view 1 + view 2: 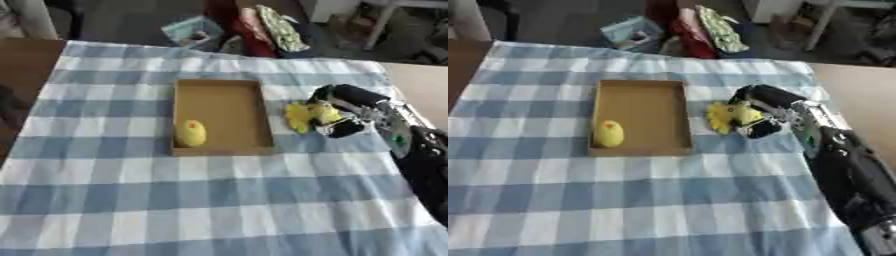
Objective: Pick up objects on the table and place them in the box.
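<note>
A shallow brown cardboard box (220, 86) lies on the blue and white checked cloth, near the middle. Inside it, at its front left corner, rests a yellow rounded object (192, 133) with a small red mark. Just right of the box my right hand (344, 111) has its fingers and thumb curled round a yellow, leafy-edged object (306, 115). The hand holds it over the cloth, close to the box's right wall. My left hand shows in neither view.
The checked cloth (210, 200) covers the table, with brown tabletop showing at both sides. Beyond the far edge, on the floor, lie a light blue box (194, 31) and a pile of red and patterned fabric (267, 27).
</note>
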Available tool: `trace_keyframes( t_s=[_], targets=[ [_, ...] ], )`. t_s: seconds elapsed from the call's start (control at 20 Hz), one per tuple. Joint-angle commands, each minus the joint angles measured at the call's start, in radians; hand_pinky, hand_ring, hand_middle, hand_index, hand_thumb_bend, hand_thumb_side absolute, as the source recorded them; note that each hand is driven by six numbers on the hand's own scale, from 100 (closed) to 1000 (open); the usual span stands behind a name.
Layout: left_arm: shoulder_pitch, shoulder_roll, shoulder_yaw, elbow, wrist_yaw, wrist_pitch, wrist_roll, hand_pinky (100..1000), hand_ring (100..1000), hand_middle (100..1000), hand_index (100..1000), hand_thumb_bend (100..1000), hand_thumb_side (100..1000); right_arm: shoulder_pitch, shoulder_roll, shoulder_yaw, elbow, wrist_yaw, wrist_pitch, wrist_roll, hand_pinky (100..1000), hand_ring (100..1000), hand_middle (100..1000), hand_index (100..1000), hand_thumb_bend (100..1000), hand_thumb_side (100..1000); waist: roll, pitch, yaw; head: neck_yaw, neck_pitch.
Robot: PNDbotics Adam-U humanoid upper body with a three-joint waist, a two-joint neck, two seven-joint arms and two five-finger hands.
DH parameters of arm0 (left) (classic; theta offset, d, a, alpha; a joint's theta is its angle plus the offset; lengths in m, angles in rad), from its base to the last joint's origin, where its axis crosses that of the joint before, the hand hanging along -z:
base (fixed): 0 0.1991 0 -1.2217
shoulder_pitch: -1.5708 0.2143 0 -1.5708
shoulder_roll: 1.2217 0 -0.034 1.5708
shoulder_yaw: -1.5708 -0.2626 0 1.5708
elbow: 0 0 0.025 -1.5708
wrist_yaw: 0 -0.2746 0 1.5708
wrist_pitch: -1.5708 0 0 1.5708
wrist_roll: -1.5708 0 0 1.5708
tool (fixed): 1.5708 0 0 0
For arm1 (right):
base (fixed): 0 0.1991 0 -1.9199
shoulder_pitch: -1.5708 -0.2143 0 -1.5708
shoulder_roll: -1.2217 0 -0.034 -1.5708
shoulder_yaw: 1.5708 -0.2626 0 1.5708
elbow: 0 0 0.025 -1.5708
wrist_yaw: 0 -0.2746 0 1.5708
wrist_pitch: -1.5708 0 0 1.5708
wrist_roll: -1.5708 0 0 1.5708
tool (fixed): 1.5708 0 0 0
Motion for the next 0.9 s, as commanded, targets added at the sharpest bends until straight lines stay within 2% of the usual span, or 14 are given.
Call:
trace_keyframes(
  t_s=[0.05,0.15,0.45,0.7,0.75,0.9],
  targets=[
    [-0.005,0.013,0.016,-0.015,-0.007,0.000,-0.001,742,488,481,727,100,731,-0.019,-0.027,-0.010,-0.028,0.000,-0.011,-0.039,772,785,483,619,100,241,0.004,-0.015,-0.001,-0.002,-0.010],
    [-0.002,0.012,0.017,-0.015,-0.009,0.000,-0.002,742,488,481,726,100,732,-0.025,-0.031,-0.007,-0.058,-0.022,-0.022,-0.052,769,772,439,571,100,225,0.003,-0.016,-0.003,-0.002,-0.009],
    [0.001,0.011,0.014,-0.017,-0.009,0.003,-0.007,742,489,481,726,100,733,-0.070,-0.021,0.004,-0.144,-0.112,-0.041,-0.024,769,761,405,541,100,181,0.000,-0.024,-0.007,0.000,-0.006],
    [0.000,0.009,0.005,-0.019,0.001,0.008,-0.015,743,489,482,726,100,732,-0.114,0.029,0.006,-0.168,-0.153,-0.033,0.015,769,759,400,539,100,162,-0.002,-0.035,0.002,-0.004,0.000],
    [-0.002,0.008,0.004,-0.020,0.005,0.009,-0.017,743,489,482,726,100,732,-0.121,0.042,0.005,-0.167,-0.153,-0.029,0.021,770,760,400,540,100,184,-0.003,-0.036,0.006,-0.006,0.000],
    [-0.009,0.003,-0.002,-0.020,0.014,0.016,-0.023,744,490,483,726,100,735,-0.138,0.089,-0.003,-0.156,-0.142,-0.015,0.033,774,762,401,542,100,146,-0.005,-0.039,0.023,-0.013,0.000]
  ],
)
